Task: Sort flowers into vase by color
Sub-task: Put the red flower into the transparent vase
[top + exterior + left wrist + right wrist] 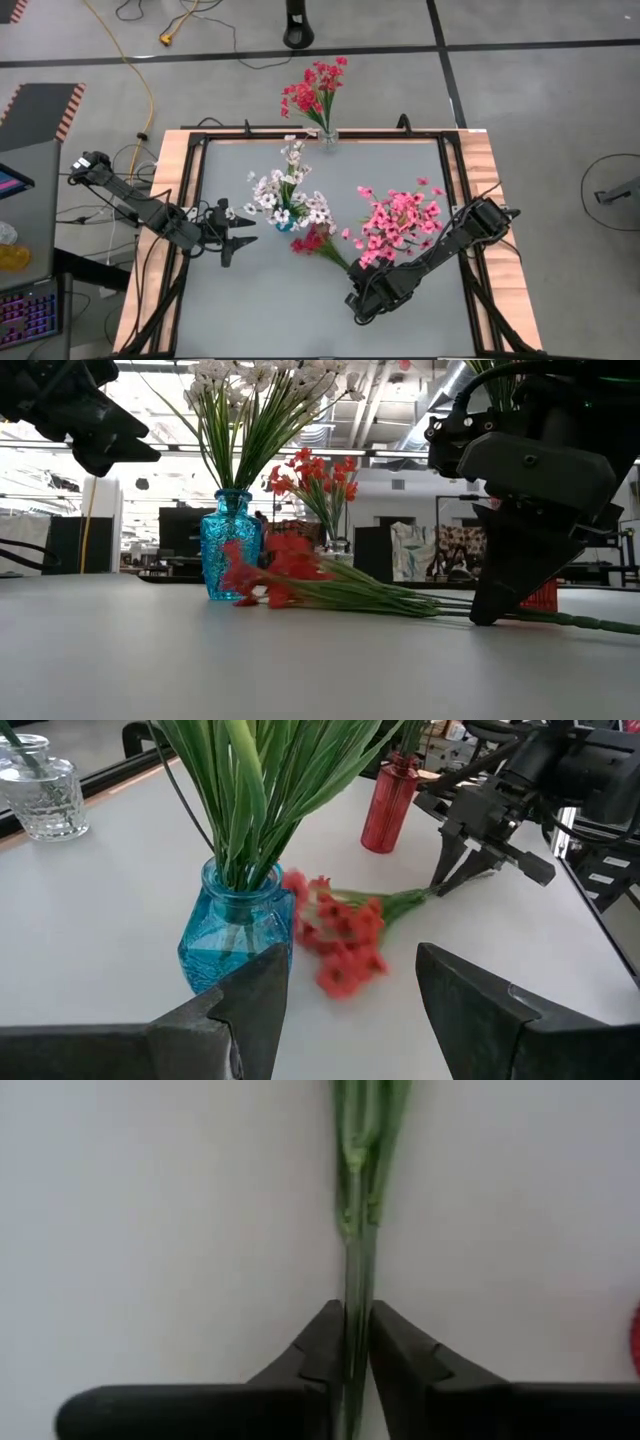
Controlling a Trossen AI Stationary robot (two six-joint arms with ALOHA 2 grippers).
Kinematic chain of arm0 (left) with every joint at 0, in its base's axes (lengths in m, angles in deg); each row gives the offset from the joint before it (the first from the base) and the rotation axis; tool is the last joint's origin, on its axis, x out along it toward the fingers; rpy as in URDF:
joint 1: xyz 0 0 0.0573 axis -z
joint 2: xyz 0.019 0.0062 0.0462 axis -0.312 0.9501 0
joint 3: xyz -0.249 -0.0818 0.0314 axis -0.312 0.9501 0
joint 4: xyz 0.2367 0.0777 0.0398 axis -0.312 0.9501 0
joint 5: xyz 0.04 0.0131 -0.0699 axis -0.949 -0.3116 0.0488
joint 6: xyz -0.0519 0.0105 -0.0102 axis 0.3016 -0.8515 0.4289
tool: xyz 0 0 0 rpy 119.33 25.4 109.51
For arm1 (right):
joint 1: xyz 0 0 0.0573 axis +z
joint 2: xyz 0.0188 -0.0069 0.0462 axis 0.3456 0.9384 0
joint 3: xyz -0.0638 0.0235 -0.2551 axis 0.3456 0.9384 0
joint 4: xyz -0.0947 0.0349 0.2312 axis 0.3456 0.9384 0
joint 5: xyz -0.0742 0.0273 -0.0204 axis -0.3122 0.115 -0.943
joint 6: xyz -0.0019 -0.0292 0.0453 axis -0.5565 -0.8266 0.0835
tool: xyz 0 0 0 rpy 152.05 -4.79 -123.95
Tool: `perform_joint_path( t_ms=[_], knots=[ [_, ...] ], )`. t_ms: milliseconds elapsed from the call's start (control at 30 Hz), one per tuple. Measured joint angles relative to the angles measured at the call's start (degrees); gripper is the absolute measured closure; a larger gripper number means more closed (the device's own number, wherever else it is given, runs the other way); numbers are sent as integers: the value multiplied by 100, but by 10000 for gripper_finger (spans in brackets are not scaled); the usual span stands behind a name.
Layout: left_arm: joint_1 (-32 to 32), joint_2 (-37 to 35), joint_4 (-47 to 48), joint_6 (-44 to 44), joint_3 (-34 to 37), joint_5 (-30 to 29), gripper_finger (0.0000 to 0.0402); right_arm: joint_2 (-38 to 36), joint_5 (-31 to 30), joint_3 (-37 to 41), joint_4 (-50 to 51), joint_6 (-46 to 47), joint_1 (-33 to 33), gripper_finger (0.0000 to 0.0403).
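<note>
Grey tabletop (260, 300) fills a dark frame, with cabled floor beyond every edge. The right gripper (357, 1342) is down at the surface toward the front right, its fingers (322, 1342) pinched shut on the stems (358, 1210) of a red sprig (315, 240) lying flat, blossoms pointing at the table's middle. Just beside those blossoms stands a blue vase (228, 545) of white flowers (285, 190). A red vase (383, 805) nearer the right edge carries the pink ones (400, 220). At the middle of the back edge a clear vase (328, 137) already holds red flowers (315, 90).

So white and pink look sorted; this red sprig appears to be what remains, bound for the back vase. The way there runs between two bushy bouquets, a narrow lane. The left gripper (350, 1000) hovers near the left edge, fingers spread and empty, beside open table.
</note>
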Motion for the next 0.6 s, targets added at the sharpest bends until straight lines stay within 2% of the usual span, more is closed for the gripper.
perform_joint_path(
  t_ms=[400, 600],
  knots=[
    [1, -1, -2, -1, 0, -3, 194, -166, 329, 26, -198, 4, 169, 371],
    [0, 1, -4, -1, 0, -8, 194, -529, 677, 26, -294, 28, 375, 370]
  ],
)
